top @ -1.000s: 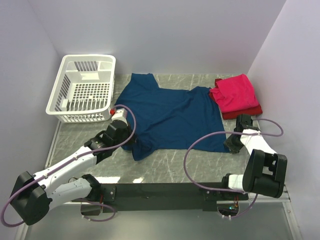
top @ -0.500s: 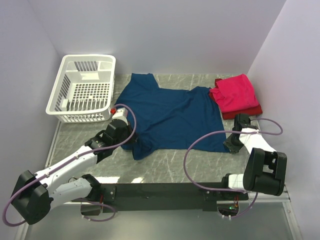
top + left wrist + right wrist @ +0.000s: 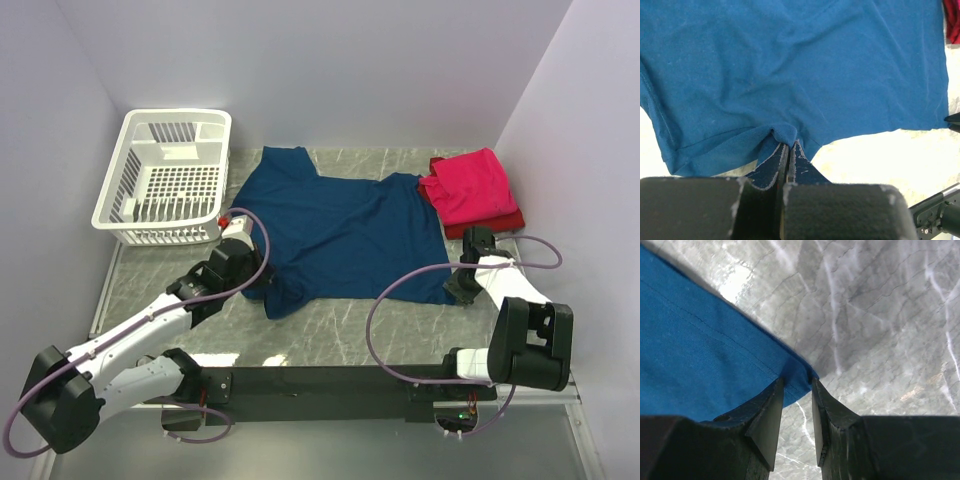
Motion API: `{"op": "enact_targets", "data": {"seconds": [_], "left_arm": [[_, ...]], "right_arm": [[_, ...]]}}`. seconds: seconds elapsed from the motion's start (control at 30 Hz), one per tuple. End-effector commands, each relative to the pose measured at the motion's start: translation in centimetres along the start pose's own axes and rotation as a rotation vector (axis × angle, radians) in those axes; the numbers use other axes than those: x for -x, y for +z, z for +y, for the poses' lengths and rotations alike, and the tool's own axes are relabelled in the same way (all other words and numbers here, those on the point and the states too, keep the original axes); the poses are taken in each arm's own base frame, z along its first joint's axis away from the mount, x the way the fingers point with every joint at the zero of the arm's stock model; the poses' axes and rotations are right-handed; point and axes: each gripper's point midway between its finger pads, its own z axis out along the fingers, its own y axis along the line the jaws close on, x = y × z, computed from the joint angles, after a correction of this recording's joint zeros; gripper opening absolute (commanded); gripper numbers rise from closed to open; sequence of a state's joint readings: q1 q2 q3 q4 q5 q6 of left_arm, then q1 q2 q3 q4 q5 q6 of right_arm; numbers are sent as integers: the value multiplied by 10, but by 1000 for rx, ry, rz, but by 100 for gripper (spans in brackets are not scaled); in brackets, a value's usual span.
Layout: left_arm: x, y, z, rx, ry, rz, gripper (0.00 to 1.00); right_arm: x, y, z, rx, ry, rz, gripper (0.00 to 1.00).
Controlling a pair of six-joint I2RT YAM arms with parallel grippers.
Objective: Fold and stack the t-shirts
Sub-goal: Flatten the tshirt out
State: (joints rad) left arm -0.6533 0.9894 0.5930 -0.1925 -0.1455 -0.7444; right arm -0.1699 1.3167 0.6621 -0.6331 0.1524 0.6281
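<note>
A navy blue t-shirt (image 3: 345,230) lies spread on the marble table with its plain side up. My left gripper (image 3: 264,288) is shut on a pinched fold of the shirt's near left edge (image 3: 785,132), its jaws pressed together (image 3: 788,146). My right gripper (image 3: 456,291) is at the shirt's near right corner (image 3: 799,374); its jaws (image 3: 797,383) stand apart with that corner between the fingertips. A folded pinkish-red t-shirt (image 3: 470,185) rests on a darker red one (image 3: 492,224) at the back right.
A white slotted basket (image 3: 175,114) stands at the back left, close to the shirt's left sleeve. Bare marble (image 3: 350,325) lies between the shirt's near edge and the black arm-base rail (image 3: 320,382). Walls enclose the left, back and right sides.
The right gripper has slid slightly left onto the shirt's corner and its jaws have narrowed a little. The left gripper has kept its grip and stayed in the same place.
</note>
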Motion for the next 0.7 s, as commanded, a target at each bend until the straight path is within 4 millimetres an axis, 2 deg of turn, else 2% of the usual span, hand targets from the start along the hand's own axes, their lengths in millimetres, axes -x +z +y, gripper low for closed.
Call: {"op": "enact_targets", "data": {"seconds": [0.0,0.07,0.27,0.37,0.5,0.63,0.67], "left_arm": [[10,-6,-7,-41,2,-36,0],[11,-7,-7,-42,0,-43,1],[14,-11,-9,-56,-4,-59,0],[15,-13,-11,-63,-5,-61,1],[15,-14,-9,-60,-5,-65,1],[16,-15,-8,-54,-7,-70,1],[17,-15,-9,-55,-7,-72,1]], "right_arm": [[5,-6,1,-14,18,-48,36],[6,-7,0,-19,31,-62,37],[-12,0,4,22,74,-13,38],[-28,8,1,24,77,32,40],[-27,6,3,17,69,17,40],[-28,6,3,15,68,14,27],[-27,4,3,17,68,9,19]]}}
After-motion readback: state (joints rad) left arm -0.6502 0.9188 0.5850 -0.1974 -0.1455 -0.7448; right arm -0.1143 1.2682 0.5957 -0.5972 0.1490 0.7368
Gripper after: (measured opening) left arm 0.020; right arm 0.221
